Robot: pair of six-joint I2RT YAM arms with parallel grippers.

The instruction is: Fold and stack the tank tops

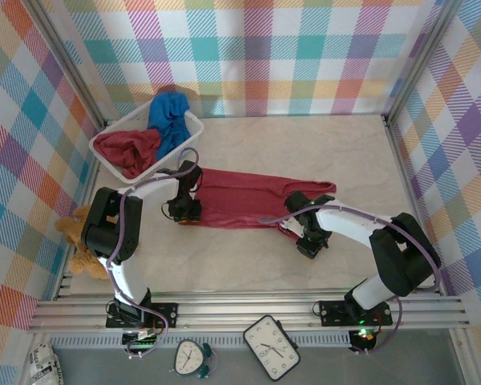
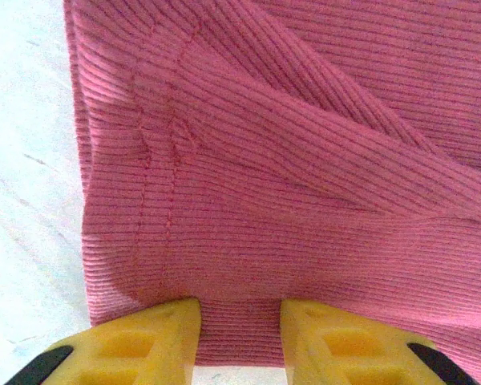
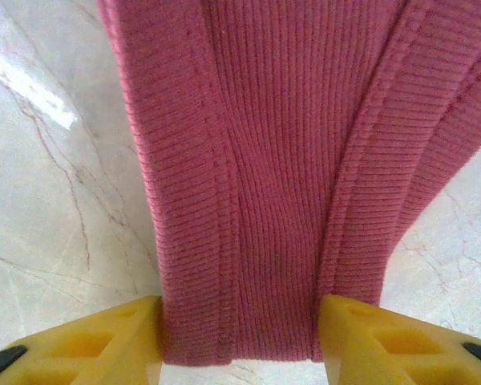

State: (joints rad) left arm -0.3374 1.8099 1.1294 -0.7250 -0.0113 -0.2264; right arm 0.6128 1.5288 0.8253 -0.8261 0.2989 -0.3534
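One dark red tank top (image 1: 240, 196) lies stretched flat across the middle of the table. My left gripper (image 1: 184, 210) is at its left end; in the left wrist view the ribbed hem (image 2: 289, 160) lies flat between the parted yellow fingers (image 2: 164, 329) of that gripper (image 2: 240, 309), not pinched. My right gripper (image 1: 310, 239) is at the right end, by the straps. There the strap end (image 3: 280, 160) lies flat on the marble between the spread fingers (image 3: 361, 329) of the gripper (image 3: 239, 305). A second dark red tank top (image 1: 127, 148) and a blue one (image 1: 168, 120) are bunched in the basket.
The white mesh basket (image 1: 194, 124) stands at the back left, close to the left arm. A brown teddy bear (image 1: 76, 241) sits at the table's left edge. Plaid walls close in three sides. Two clocks (image 1: 271, 346) lie below the near rail.
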